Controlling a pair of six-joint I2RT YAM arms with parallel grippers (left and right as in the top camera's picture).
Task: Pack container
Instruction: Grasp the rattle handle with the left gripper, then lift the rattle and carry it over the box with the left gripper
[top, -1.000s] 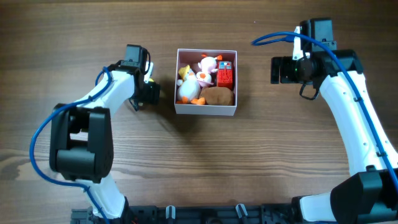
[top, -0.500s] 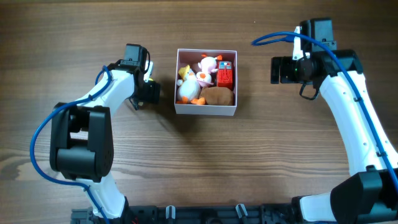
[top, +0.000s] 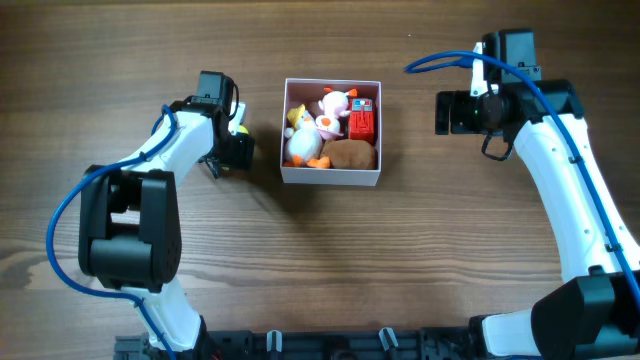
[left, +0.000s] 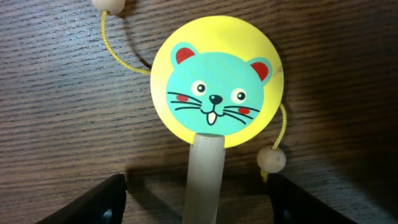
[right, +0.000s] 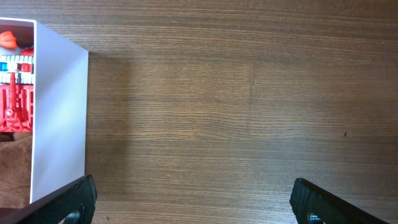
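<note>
The container (top: 331, 177) is a white-walled square box at the table's middle, holding several toys: a white duck plush (top: 300, 146), a pink and white plush (top: 334, 108), a red toy (top: 362, 122) and a brown plush (top: 352, 154). Its white wall also shows in the right wrist view (right: 59, 118). A yellow rattle drum with a teal mouse face (left: 216, 99), wooden handle (left: 204, 180) and beads on strings lies on the table left of the container. My left gripper (left: 199, 199) is open, with the handle between its fingers. My right gripper (right: 193, 199) is open and empty, right of the container.
Bare wooden table surrounds the container. The rattle's beads (left: 271, 160) lie on strings beside the drum.
My left gripper has shifted very slightly left, away from the container. The right arm has not moved.
</note>
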